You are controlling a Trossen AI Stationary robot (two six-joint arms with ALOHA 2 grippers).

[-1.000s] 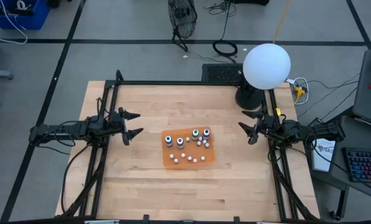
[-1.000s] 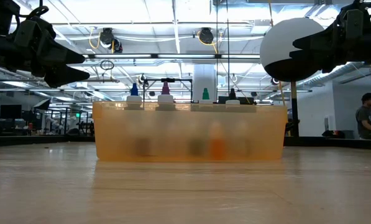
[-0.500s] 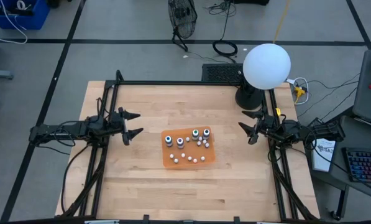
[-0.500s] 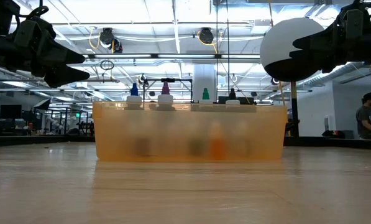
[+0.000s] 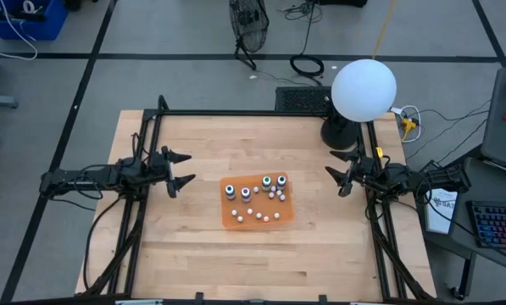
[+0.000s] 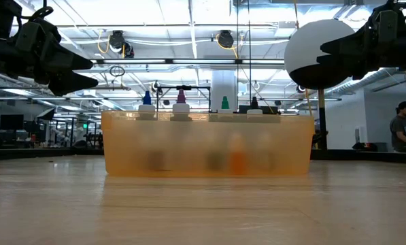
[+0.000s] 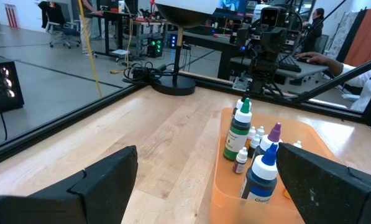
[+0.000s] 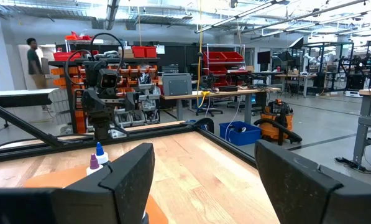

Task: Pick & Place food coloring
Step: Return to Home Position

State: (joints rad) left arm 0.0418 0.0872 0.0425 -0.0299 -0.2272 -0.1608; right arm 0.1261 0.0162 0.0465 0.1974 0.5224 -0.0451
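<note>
My left gripper [image 5: 189, 168] hangs over the left side of the table [image 5: 193, 254], fingers spread wide and holding nothing. My right gripper [image 5: 334, 180] hangs over the right side, likewise spread and empty. Both are well apart from the orange bin [image 6: 207, 153] at the middle. The food coloring is inside it: the green bottle [image 7: 239, 132], the purple bottle [image 7: 271, 140], the blue bottle [image 7: 260, 177] and the black-tipped bottle [image 6: 254, 104] stand upright toward the bin's far side, with smaller bottles [image 5: 257, 217] nearer. I see no bottle on the bare wood, so I judge the placing finished. Only settling my arms at rest seems left.
</note>
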